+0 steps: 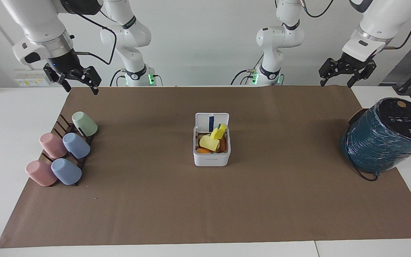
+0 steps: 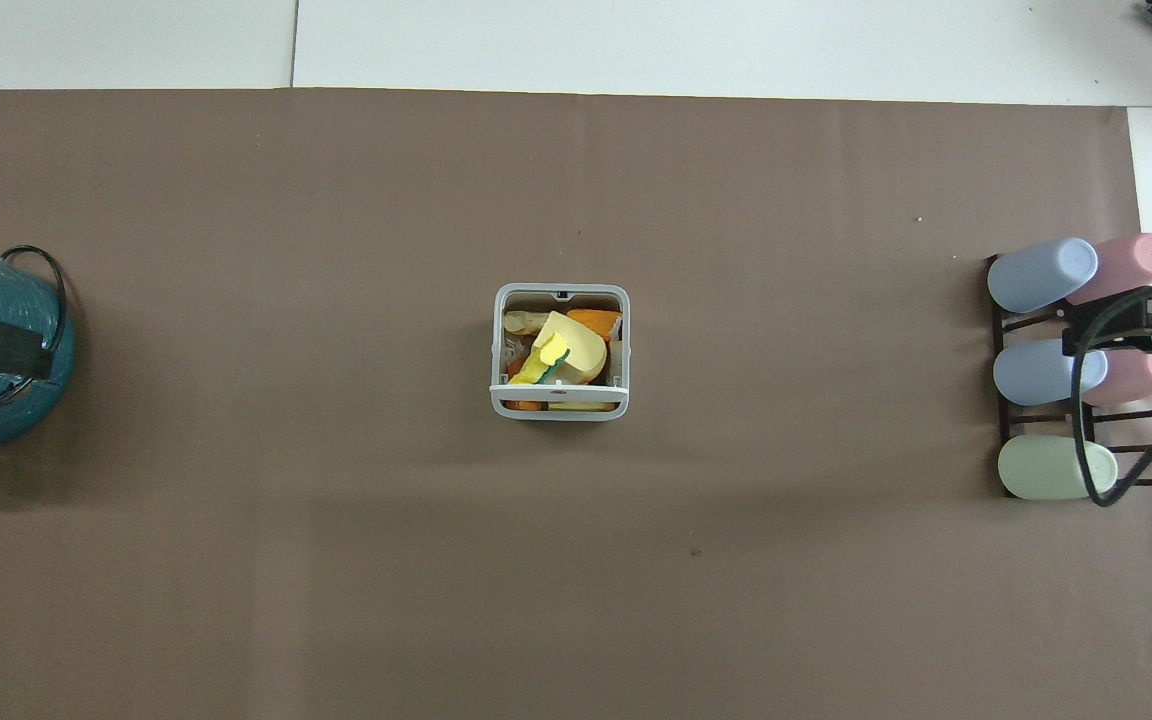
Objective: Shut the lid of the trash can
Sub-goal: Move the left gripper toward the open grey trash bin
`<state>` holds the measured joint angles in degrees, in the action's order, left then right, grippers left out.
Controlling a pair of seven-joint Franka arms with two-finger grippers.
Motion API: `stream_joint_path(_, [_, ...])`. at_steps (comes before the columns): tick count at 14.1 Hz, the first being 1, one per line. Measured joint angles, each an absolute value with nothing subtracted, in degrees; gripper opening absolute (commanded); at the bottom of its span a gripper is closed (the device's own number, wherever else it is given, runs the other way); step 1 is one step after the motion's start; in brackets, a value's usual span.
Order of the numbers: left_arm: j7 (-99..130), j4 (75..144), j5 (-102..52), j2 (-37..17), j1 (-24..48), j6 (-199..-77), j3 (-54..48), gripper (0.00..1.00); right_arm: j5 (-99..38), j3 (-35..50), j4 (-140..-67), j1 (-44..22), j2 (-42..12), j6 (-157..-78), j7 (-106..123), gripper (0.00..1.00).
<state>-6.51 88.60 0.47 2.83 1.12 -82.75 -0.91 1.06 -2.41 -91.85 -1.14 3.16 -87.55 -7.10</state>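
From across the table, the trash can (image 1: 212,151) sits mid-mat, its lid (image 1: 212,122) standing upright. The left gripper (image 1: 346,73) and right gripper (image 1: 72,76) hang open at the mat's ends. From overhead — trash can (image 2: 560,351) centered, packed with yellow scraps (image 2: 563,355).

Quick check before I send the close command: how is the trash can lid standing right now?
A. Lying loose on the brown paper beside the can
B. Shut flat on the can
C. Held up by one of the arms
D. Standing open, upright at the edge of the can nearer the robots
D. The lid stands upright at the robot-side edge of the trash can, its blue strip showing, with the contents exposed and both arms raised away from it.
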Motion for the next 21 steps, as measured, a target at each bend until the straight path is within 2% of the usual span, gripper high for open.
stream_joint_path(7, [-6.5, 88.6, 0.4, 2.8, 1.5, -83.0, -1.3, 1.00, 1.0, -2.3, -91.9, -1.1, 3.3, -87.2, -8.3, 1.00])
stream_joint_path(11, [-6.6, 88.6, 0.4, 2.8, 4.5, -84.7, -1.9, 1.00, 1.0, -2.3, -91.9, -1.1, 3.3, -87.2, -8.3, 1.00])
stream_joint_path(17, [-2.6, 88.3, -1.4, 3.0, 5.2, -85.8, -7.3, 1.00, 1.0, -2.3, -91.9, -1.1, 3.4, -87.2, -8.3, 1.00])
stream_joint_path(19, [-1.0, 88.3, -1.5, 3.0, 5.5, -86.6, -10.1, 0.86, 1.0, -2.3, -91.9, -1.1, 3.4, -87.2, -8.3, 1.00])
stream_joint_path(21, [2.1, 88.3, -1.5, 3.0, 5.7, -87.2, -13.0, 0.86, 1.0, -2.3, -91.9, -1.1, 3.4, -87.2, -8.3, 1.00])
